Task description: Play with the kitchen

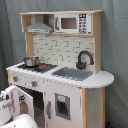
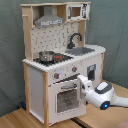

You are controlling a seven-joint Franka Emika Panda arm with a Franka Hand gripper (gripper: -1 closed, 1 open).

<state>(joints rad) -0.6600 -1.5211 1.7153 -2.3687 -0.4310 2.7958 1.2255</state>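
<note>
The kitchen (image 1: pixel 60 70) (image 2: pixel 62 60) fills the middle of both exterior views, standing upright in front of a grey curtain (image 1: pixel 115 40) (image 2: pixel 112 25). In the second exterior view it rests on a wooden tabletop (image 2: pixel 20 117).

On its counter a small steel pot (image 1: pixel 31 61) (image 2: pixel 47 55) sits on the stovetop (image 1: pixel 37 66) (image 2: pixel 52 59). The sink (image 1: pixel 74 73) (image 2: pixel 82 50) lies at 3 o'clock from the pot in both exterior views, with the black faucet (image 1: pixel 84 59) (image 2: pixel 74 39) behind it. Above, the grey hood (image 1: pixel 40 27) (image 2: pixel 49 20) hangs at 12 o'clock from the stovetop, and the microwave (image 1: pixel 73 23) (image 2: pixel 77 11) is at 3 o'clock from the hood.

Below the counter, the oven door (image 1: pixel 22 102) (image 2: pixel 65 97) is swung ajar in the first exterior view. In the second exterior view its window faces the camera, with two knobs (image 2: pixel 56 75) above it. The cupboard door (image 1: pixel 62 106) under the sink carries a dark square panel.

The arm (image 1: pixel 10 112) (image 2: pixel 107 95) is white. In the first exterior view it enters at 7 o'clock, just beside the open door; in the second exterior view it comes in from 4 o'clock. The gripper (image 2: pixel 82 84) is at the handle of the oven door, touching or nearly touching it. I cannot tell how far apart its fingers are, or whether they have hold of the door.
</note>
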